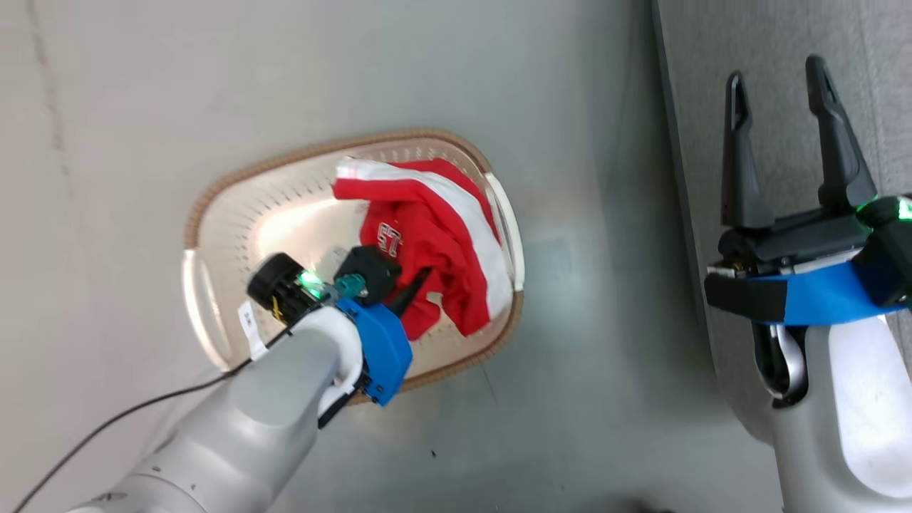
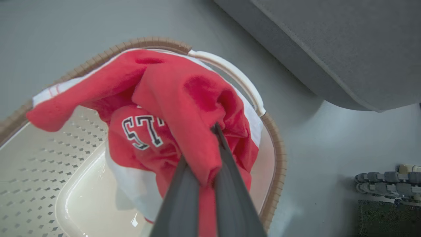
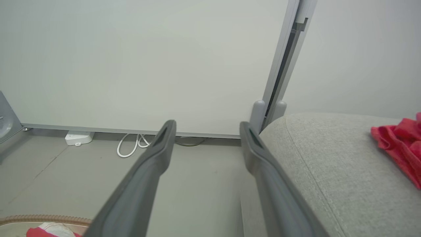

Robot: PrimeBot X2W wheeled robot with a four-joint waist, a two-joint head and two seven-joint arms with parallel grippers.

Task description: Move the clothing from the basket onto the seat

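Red sports clothing (image 1: 427,228) with white stripes and printed white characters lies bunched in the cream basket (image 1: 271,206), one fold clamped by the left gripper (image 2: 215,128). The right gripper (image 1: 776,68) hangs spread wide by the grey seat (image 1: 890,107).

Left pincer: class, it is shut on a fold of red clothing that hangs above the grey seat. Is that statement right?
Not quite. The left pincer is shut on a fold of the red clothing, but that clothing hangs over the basket, not above the grey seat, which stands off to one side. The left wrist view shows this.
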